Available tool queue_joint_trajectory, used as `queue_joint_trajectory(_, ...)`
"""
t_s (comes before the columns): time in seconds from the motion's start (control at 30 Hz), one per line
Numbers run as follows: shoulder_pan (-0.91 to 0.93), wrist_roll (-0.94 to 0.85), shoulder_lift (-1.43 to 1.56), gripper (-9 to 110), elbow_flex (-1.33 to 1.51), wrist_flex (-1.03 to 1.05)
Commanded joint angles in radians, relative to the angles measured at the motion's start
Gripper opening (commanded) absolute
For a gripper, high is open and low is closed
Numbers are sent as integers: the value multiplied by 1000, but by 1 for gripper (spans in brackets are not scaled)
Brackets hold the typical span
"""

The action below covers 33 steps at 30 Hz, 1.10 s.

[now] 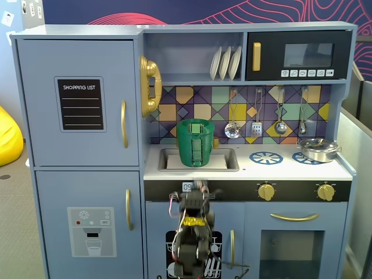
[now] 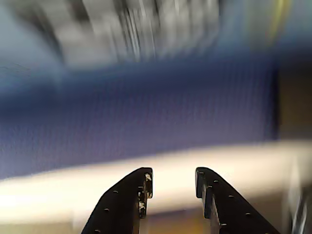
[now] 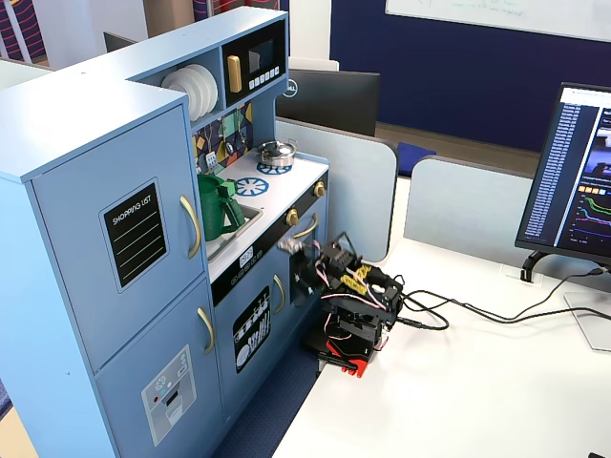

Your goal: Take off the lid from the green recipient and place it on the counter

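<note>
Gripper (image 2: 173, 183): fingers apart, holding nothing, low before the kitchen front.
Bucket (image 1: 196, 143): standing in the sink (image 1: 226, 164) of the counter (image 1: 290, 169).
Lid (image 1: 195, 122): on the bucket top.

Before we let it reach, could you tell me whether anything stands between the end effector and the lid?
Yes: the end effector sits below the counter edge, which it must clear to reach the lid.
</note>
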Motion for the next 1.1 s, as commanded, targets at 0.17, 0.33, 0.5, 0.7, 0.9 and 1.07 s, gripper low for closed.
queue_joint_trajectory(0.17, 6, -25, -206, 26, -746, -196)
queue_joint_trajectory(0.33, 5, -40, -230, 39, -772, -443)
queue_joint_trajectory(0.5, 11, -34, -281, 42, -788, -537)
queue_joint_trajectory(0.7, 20, -34, -397, 42, -845, -632)
queue_joint_trajectory(0.9, 9, -38, -528, 40, -907, -736)
queue_joint_trajectory(1.07, 18, -41, -632, 40, -963, -772)
